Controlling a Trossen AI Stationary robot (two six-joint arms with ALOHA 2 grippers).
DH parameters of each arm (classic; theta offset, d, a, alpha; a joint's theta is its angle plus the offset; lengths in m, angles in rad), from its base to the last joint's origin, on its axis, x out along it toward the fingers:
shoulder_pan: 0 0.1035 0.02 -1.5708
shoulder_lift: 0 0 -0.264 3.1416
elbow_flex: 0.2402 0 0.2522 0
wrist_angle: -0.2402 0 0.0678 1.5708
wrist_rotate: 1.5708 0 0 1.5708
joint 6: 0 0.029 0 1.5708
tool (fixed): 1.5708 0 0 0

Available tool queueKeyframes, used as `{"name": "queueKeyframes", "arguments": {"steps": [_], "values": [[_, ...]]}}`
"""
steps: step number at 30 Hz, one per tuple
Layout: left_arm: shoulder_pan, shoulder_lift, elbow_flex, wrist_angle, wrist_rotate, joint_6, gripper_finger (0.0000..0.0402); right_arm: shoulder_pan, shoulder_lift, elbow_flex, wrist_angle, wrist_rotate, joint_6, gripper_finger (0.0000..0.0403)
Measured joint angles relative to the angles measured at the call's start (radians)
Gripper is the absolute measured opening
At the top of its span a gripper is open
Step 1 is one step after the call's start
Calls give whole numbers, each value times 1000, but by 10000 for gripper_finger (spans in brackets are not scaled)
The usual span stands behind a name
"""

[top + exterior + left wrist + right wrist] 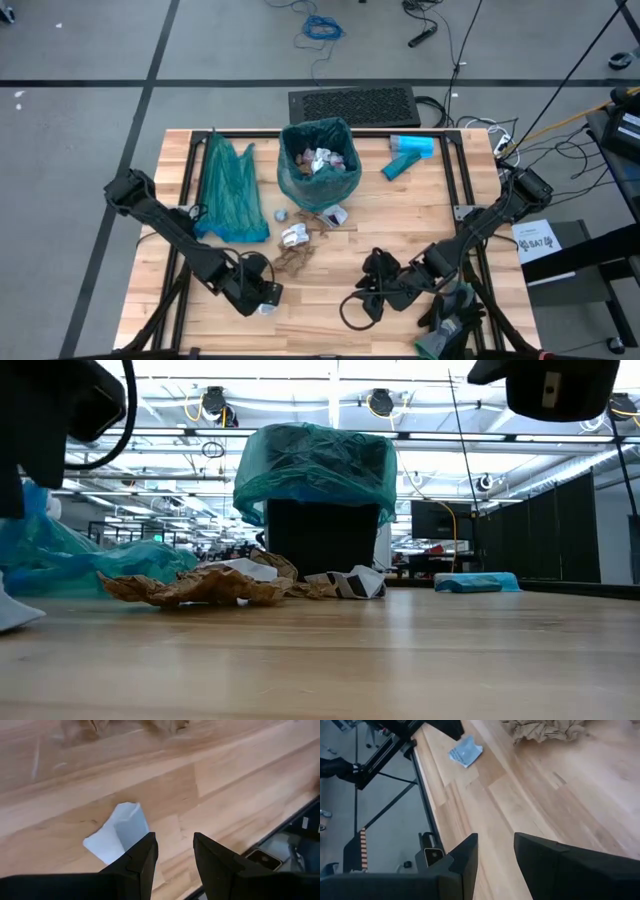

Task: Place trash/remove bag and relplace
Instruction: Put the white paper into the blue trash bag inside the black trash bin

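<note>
A black bin [320, 160] lined with a green bag stands at the table's middle, toward the far edge, with wrappers inside; the low view shows the bin [320, 490] upright. Before it lie crumpled brown paper [296, 258] [200, 585], a white wrapper [294, 236] and another scrap [332, 214]. My left gripper [265, 300] [175, 855] is open near the table's near edge. A white scrap [117, 832] lies flat on the wood beside one of its fingers, not between them. My right gripper [365, 300] [495, 855] is open and well above bare wood, to the left gripper's right.
A spare green bag [228, 188] lies flat left of the bin. A solid light-blue pack [410, 155] rests right of it. Dark gloves [450, 310] sit near the right arm at the near edge. The table's near edge [427, 795] is close to both grippers.
</note>
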Motion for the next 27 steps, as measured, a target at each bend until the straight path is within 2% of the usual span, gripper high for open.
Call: {"name": "queueKeyframes", "arguments": {"steps": [6,19,27], "values": [[-1,8,-1,-45,98,-27,132,-1,0,0,1,2,-6,120],[1,9,-4,-99,102,-51,132,-5,0,0,-5,11,-11,120],[2,52,-4,-32,107,-51,131,-12,0,0,-5,14,-12,120]]}}
